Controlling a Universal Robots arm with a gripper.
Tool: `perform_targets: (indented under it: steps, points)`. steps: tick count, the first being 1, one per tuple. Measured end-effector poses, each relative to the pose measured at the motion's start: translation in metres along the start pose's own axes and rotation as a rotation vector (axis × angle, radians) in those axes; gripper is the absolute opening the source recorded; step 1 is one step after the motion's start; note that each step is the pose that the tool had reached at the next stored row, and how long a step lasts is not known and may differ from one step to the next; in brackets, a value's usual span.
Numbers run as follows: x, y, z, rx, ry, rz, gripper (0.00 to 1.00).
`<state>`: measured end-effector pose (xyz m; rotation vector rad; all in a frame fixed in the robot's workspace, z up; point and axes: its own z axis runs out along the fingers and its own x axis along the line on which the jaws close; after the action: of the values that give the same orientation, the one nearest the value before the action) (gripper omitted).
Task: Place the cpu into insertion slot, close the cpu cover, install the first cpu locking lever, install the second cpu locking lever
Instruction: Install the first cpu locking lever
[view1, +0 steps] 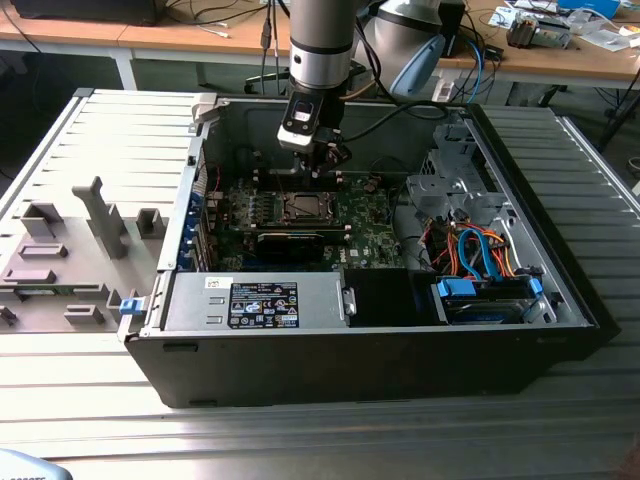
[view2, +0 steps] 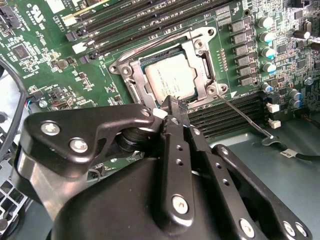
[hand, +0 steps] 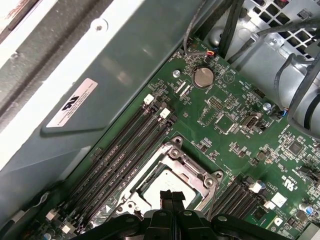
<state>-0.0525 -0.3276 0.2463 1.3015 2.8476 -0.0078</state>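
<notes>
The cpu (view2: 170, 80) lies flat in the insertion slot (view1: 300, 207) on the green board, its pale face showing through the window of the cpu cover (view2: 200, 60). The cover's grey metal frame lies down over the chip's edges, as the first wrist view also shows with the cpu (hand: 162, 181) and cover (hand: 192, 172). A thin wire locking lever (view2: 247, 120) sticks out from the socket corner across the memory slots. My gripper (view2: 172, 106) is shut with nothing in it, its tips just above the socket's near edge, and it hangs over the board in the exterior view (view1: 318, 165).
The board sits deep in an open computer case (view1: 560, 300) with metal walls all round. Black memory slots (hand: 125, 145) flank the socket. Cables (view1: 470, 250) and a drive cage (view1: 450, 180) fill the exterior view's right; a power supply (view1: 260, 303) lies in front.
</notes>
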Motion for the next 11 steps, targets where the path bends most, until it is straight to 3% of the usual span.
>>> perform_targets:
  steps: [11]
  points:
    - [0.0000,0.0000,0.0000,-0.0002,0.0000,-0.017,0.11]
